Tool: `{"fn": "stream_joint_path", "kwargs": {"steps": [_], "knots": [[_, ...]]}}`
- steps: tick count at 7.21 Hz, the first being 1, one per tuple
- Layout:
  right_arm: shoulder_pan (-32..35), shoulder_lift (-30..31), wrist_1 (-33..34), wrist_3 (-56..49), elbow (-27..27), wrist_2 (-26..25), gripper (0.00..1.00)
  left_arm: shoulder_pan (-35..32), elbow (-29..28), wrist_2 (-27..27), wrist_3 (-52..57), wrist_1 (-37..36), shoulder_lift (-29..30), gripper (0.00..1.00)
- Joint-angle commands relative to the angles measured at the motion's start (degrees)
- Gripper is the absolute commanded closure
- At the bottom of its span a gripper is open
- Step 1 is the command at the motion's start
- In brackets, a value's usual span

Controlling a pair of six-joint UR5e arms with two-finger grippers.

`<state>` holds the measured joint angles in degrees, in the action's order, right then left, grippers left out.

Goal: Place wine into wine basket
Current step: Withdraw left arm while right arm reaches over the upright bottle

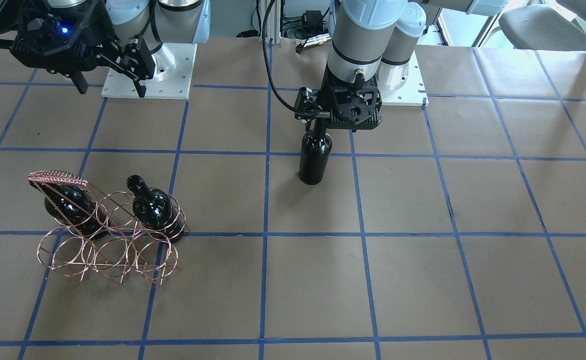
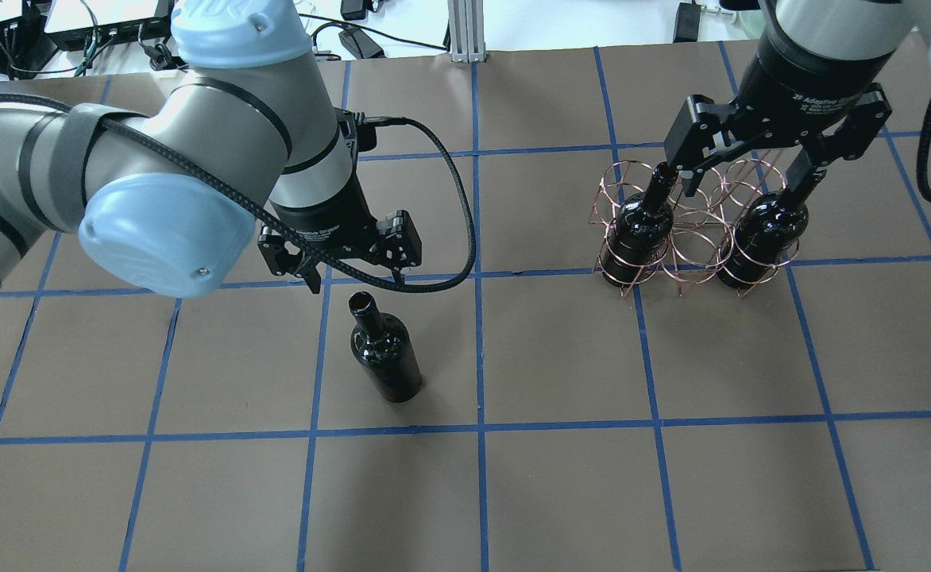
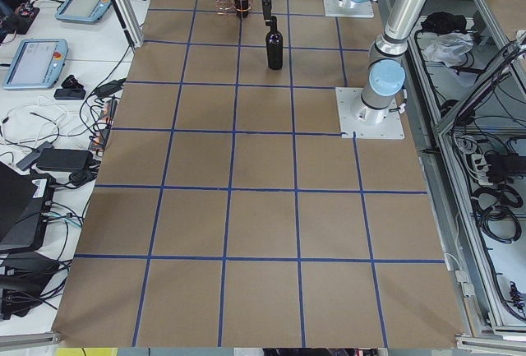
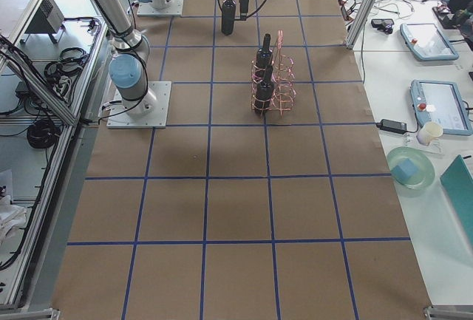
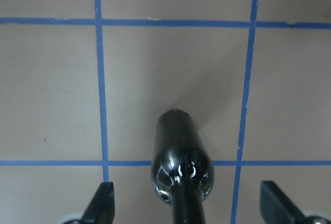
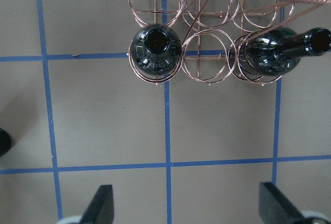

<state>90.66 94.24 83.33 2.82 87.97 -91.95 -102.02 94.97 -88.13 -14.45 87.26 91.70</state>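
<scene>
Alignment is what matters now: the loose wine bottle (image 2: 386, 357) stands upright on the brown table (image 2: 561, 477), long axis vertical and mouth up, with the left gripper (image 2: 354, 280) right above it. In the left wrist view the neck rises midway between the two fingers (image 5: 103, 200). They are spread wide, well clear of the glass on both sides, and hold nothing. From here a straight drop followed by closing should catch the neck under its lip. Any sideways drift risks tipping a tall, narrow bottle.

The wine basket (image 2: 696, 242) sits well apart, toward the right and farther from the robot. Two other dark bottles already stand in it, one at the left end (image 2: 639, 230) and one at the right end (image 2: 763, 238) of its near row. The middle hoop (image 6: 207, 53) between them is free, as is the far row.

The right gripper (image 6: 187, 195) hangs above the basket, also fully spread and empty. It is well apart from the loose bottle, so the left arm is clearly the one for the pick. The carry will then run rightward to the basket, where the right arm overhead may get in the way.
</scene>
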Motion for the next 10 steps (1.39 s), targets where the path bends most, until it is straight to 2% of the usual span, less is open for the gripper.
{"fn": "stream_joint_path", "kwargs": {"steps": [1,4,5,7,8,9,10], "knots": [[0.0,-0.5,-0.2,4.8,0.7,-0.2,0.00,8.0,-5.8,-2.6,1.3,5.2,0.1,0.00],[0.1,-0.1,1.1,2.5,0.8,0.0,0.00,24.5,-9.5,-1.9,14.3,4.9,-0.4,0.00],[2.2,-0.5,0.2,2.5,1.6,2.6,0.00,28.5,-9.5,-2.0,20.4,4.5,-0.1,0.00],[11.5,-0.6,5.2,3.9,1.2,2.7,0.00,31.1,-8.8,-2.4,22.4,-1.2,1.8,0.00],[15.6,-1.8,6.0,12.6,1.0,3.0,0.00,31.1,-8.4,-2.6,23.9,-2.5,2.9,0.00],[21.9,-3.3,9.5,17.5,1.0,3.4,0.00,31.8,-8.3,-2.6,24.1,-2.5,3.0,0.00],[28.6,-6.4,13.0,27.1,0.7,2.7,0.00,33.2,-8.2,-2.5,25.8,-2.7,3.8,0.00]]}}
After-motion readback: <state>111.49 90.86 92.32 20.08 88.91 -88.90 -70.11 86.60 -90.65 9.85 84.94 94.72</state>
